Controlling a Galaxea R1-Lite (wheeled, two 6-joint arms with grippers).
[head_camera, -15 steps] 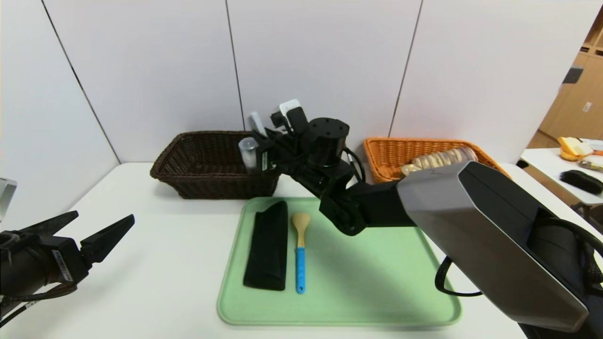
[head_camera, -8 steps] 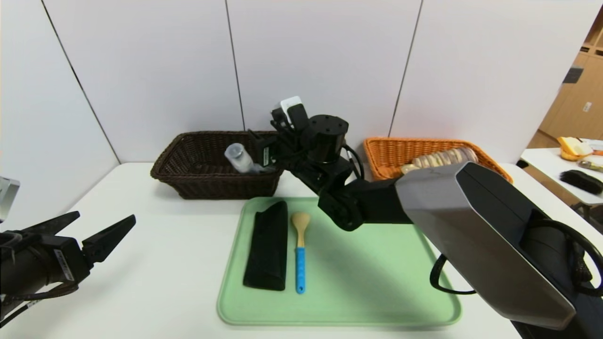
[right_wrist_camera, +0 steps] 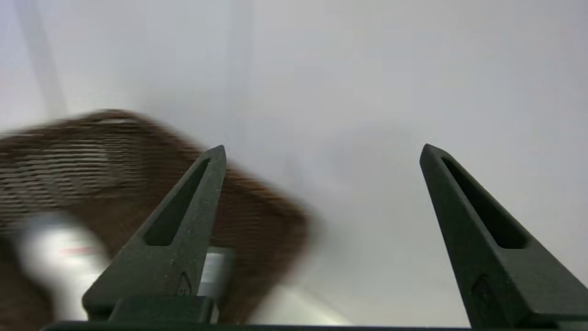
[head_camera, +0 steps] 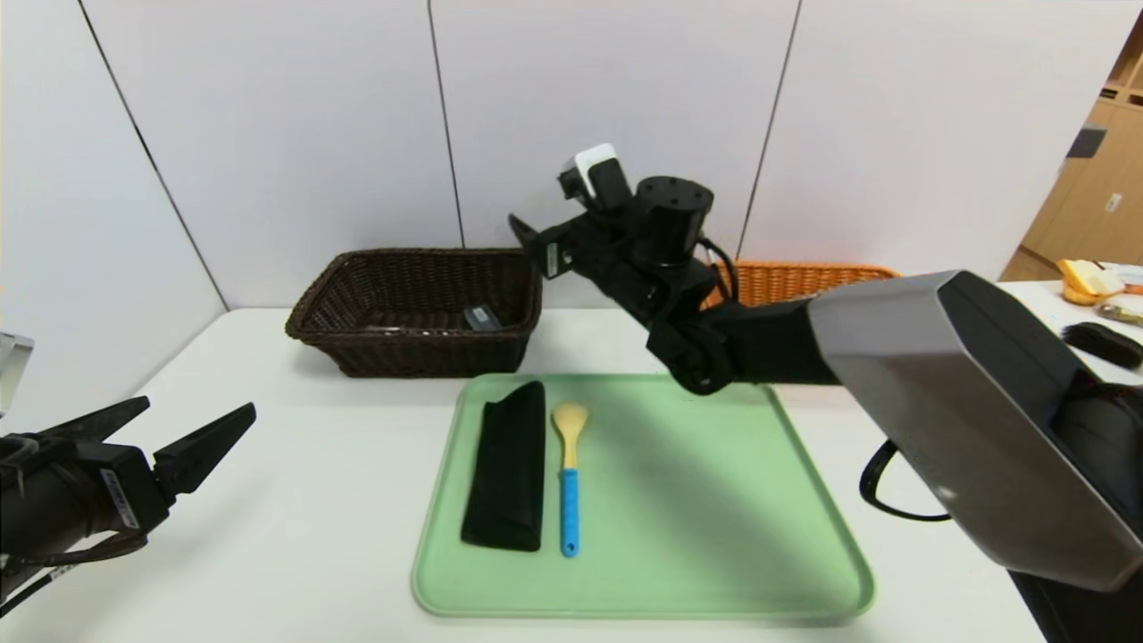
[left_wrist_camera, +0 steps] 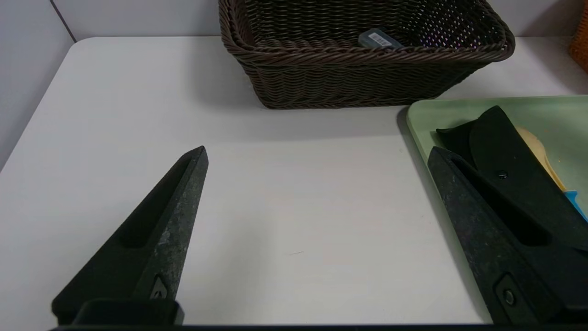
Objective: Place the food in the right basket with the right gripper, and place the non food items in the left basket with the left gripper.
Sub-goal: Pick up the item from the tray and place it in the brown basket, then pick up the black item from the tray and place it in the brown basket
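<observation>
On the green tray point(head_camera: 679, 554) lie a black pouch point(head_camera: 509, 464) and a wooden spoon with a blue handle point(head_camera: 568, 482). The dark brown left basket point(head_camera: 357, 353) holds a small grey container point(head_camera: 482, 317) lying flat. My right gripper point(head_camera: 533, 243) hovers open and empty above that basket's right rim; its wrist view shows the basket point(right_wrist_camera: 257, 216) blurred below. The orange right basket point(head_camera: 804, 275) is mostly hidden behind my right arm, and no food shows. My left gripper point(head_camera: 196, 409) hangs open over the table at the left, beside the tray point(left_wrist_camera: 422, 110) and pouch point(left_wrist_camera: 505, 156).
A side table at the far right carries a black brush point(head_camera: 1103, 344) and a yellow item point(head_camera: 1085, 277). White wall panels stand close behind both baskets. My right arm's grey shell point(head_camera: 964, 402) is to the right of the tray.
My right gripper opened and let go of the container, which dropped into the brown basket. The right arm then rose and swung to the right. The left arm stayed put.
</observation>
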